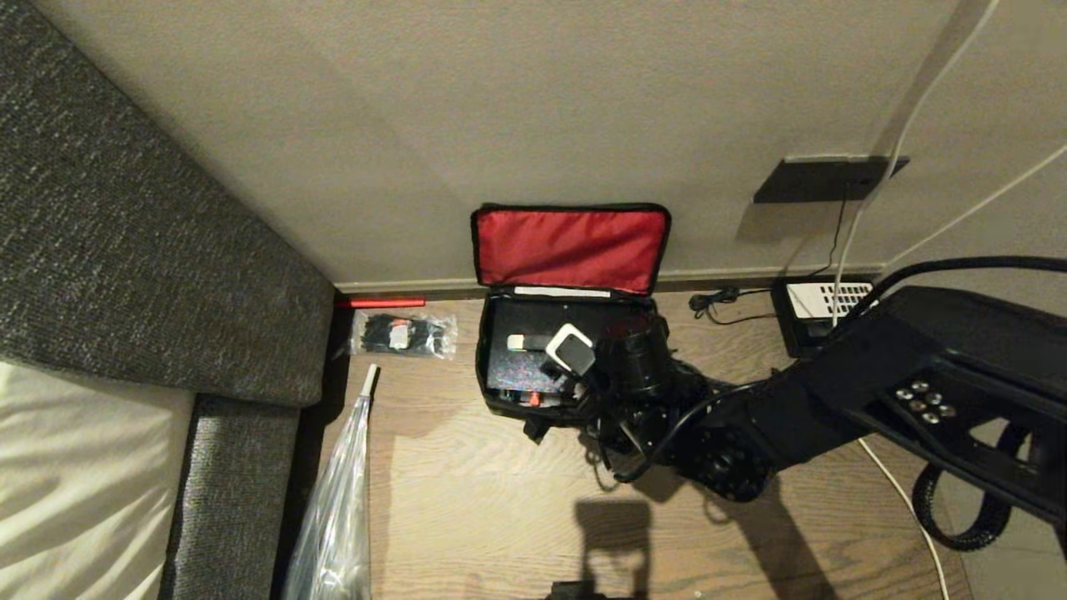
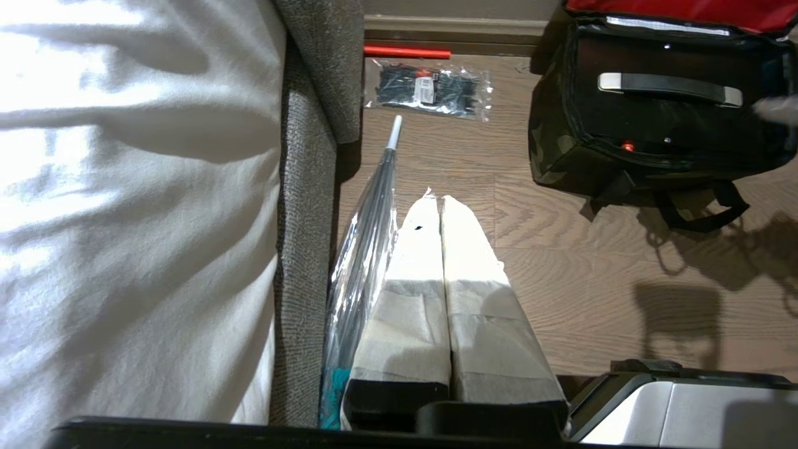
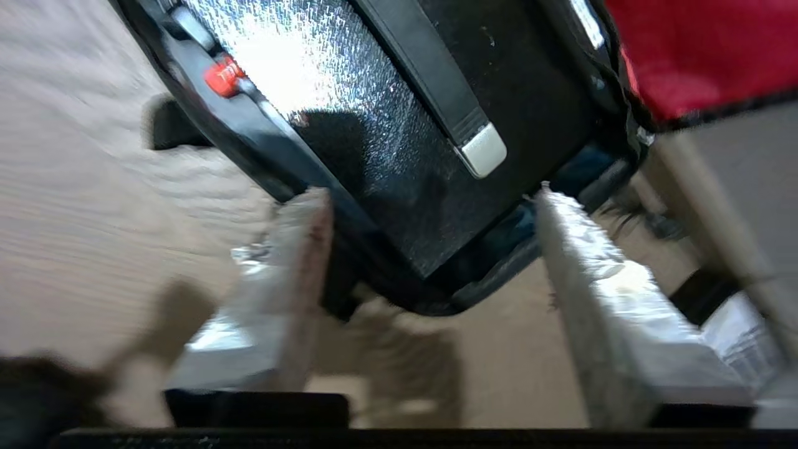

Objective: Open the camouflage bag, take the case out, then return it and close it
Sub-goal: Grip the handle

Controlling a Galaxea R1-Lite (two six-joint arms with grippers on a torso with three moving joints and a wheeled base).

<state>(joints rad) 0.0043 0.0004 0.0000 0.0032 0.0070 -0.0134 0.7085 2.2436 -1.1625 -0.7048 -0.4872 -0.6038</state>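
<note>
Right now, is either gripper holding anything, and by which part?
Nothing is held. The right gripper hangs over the case in the open camouflage bag, jaws apart and empty. The left gripper is shut on nothing, parked beside the sofa.

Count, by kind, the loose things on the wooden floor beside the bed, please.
Bags: 1, camouflage bag, lid open
Cases: 1, case, inside the bag
Tie packets: 1, clear packet
Red sticks: 1, red stick
Umbrellas: 1, clear umbrella
Telephones: 1, telephone
Total: 6

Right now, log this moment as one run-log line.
camouflage bag: lid open, on floor | case: inside bag | right end effector: open above case corner, holding nothing | left end effector: shut, parked near umbrella
</note>
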